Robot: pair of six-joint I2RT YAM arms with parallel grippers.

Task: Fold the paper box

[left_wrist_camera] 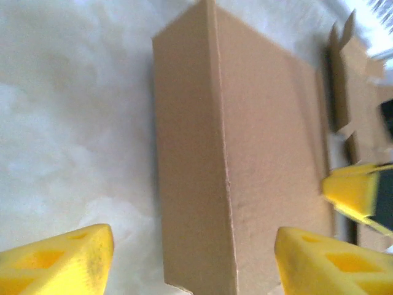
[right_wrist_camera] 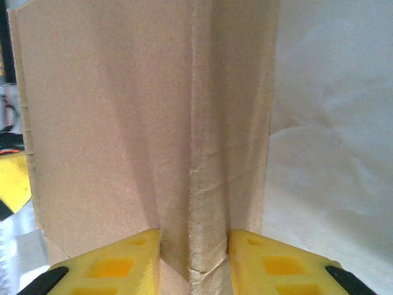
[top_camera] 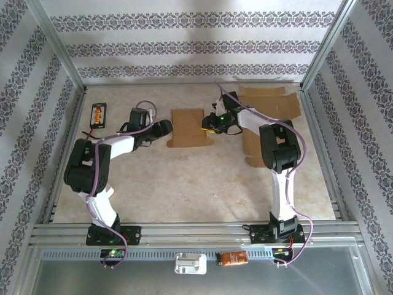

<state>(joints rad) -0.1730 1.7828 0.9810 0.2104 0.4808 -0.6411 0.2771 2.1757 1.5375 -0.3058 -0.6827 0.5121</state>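
The brown paper box lies partly folded at the table's middle back. My left gripper is at its left edge. In the left wrist view the left gripper is open, its yellow fingers wide apart, with the box's raised side wall between them and untouched. My right gripper is at the box's right edge. In the right wrist view the right gripper is closing on an upright creased flap of the box, one pad on each side of it. One yellow finger of the right gripper shows in the left wrist view.
Flat cardboard sheets lie at the back right, one under the right arm. A black and orange device sits at the back left. Metal frame rails border the table. A white part and an orange item rest on the front shelf.
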